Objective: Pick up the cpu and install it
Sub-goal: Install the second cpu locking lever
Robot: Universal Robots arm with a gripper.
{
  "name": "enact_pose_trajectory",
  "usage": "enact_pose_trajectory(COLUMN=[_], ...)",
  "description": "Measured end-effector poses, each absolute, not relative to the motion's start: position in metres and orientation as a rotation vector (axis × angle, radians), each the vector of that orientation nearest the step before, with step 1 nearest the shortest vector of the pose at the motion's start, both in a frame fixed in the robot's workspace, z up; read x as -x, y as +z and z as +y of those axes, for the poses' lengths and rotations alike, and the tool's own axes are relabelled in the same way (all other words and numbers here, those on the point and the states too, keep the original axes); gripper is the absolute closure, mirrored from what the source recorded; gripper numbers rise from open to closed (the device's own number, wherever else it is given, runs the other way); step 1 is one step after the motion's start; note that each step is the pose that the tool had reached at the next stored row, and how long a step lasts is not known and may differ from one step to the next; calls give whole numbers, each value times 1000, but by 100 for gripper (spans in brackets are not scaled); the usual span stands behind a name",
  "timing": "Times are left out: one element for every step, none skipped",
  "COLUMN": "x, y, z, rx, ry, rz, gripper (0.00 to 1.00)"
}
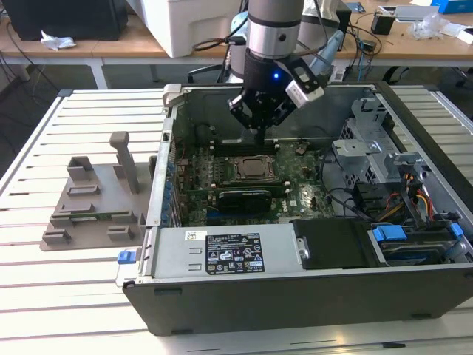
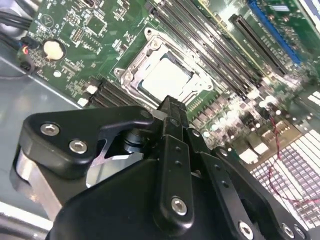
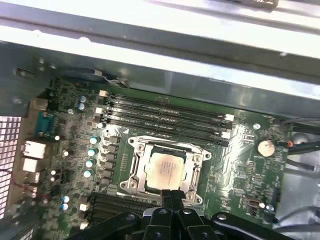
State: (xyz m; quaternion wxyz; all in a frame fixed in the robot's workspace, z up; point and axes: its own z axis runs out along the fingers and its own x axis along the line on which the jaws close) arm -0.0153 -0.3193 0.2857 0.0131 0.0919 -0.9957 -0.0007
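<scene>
Black gripper (image 3: pixel 172 197) linkages crowded the foreground in both wrist views, and you could see its fingers (image 2: pixel 172 107) pressed together with nothing pinched between them. Just beyond the fingertips the cpu (image 3: pixel 166 167) lay flat, silvery top up, seated inside the square socket frame (image 3: pixel 134 167) on the green motherboard (image 3: pixel 240 170). Your gripper hung just above the socket's near edge, apart from the chip rather than touching it. Long memory slots (image 3: pixel 165 114) ran along the socket's far side. From the exterior view, you had the arm reaching down into the open computer case (image 1: pixel 295 285), over the middle of the board, while the grey plastic holder (image 1: pixel 96 211) sat on the slatted tabletop (image 1: pixel 44 296) beside the case, toward the exterior view's left.
</scene>
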Motion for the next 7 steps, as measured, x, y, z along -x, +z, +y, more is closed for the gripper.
enact_pose_trajectory(x=[15,15,15,15,15,15,15], y=[287,287,287,287,287,287,287], z=[-319,-319,-319,-319,-319,-319,-319], rx=[-286,-286,-286,-286,-286,-286,-286], ry=[-2,-3,-3,-3,-3,-3,-3], rz=[-3102,-3102,-3102,-3102,-3102,-3102,-3102], gripper=[89,89,89,89,89,89,89])
